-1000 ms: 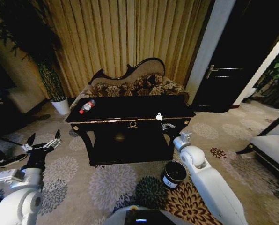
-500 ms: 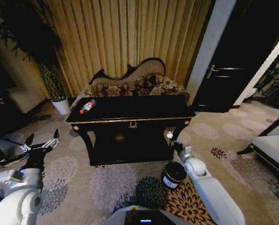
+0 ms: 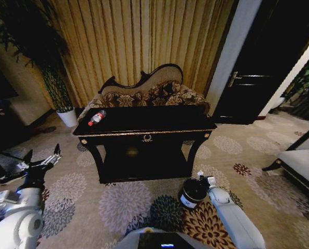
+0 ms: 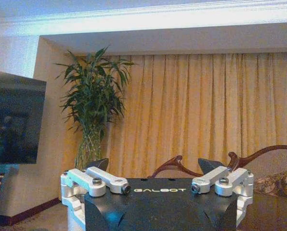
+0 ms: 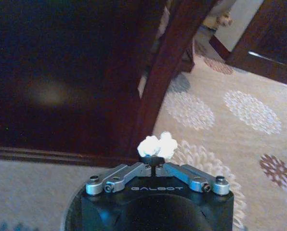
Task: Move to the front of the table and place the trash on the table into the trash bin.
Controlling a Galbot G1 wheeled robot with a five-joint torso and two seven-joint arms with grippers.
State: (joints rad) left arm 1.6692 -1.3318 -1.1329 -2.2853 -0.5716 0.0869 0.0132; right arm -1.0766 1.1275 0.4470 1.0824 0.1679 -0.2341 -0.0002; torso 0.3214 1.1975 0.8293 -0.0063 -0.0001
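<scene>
Head view: the right arm reaches forward and down on the right, its right gripper (image 3: pixel 199 177) low over the rim of the trash bin (image 3: pixel 193 191), which stands on the patterned carpet (image 3: pixel 118 202) just in front of the right front leg of the worktop (image 3: pixel 144 123). In the right wrist view the jaws are pinched nearly shut on one crumpled white paper wad (image 5: pixel 157 146), held at the tips with the dark table leg (image 5: pixel 158 77) behind it. The left arm is raised at the left, well apart from the worktop, and its left gripper (image 3: pixel 41 161) stands with the jaws spread wide and holding nothing; the left wrist view shows the same wide spread against the curtain (image 4: pixel 191 110) and a potted plant (image 4: pixel 93 106). One bottle (image 3: pixel 96 118) with a red label lies on its side at the far left corner of the worktop. I count one bottle, one wad and one bin. A second ago the wad was at the front right edge of the worktop, held in the right gripper; half a second ago the gripper was between worktop and bin; now it is at the bin. The left arm has drifted slightly outward.
</scene>
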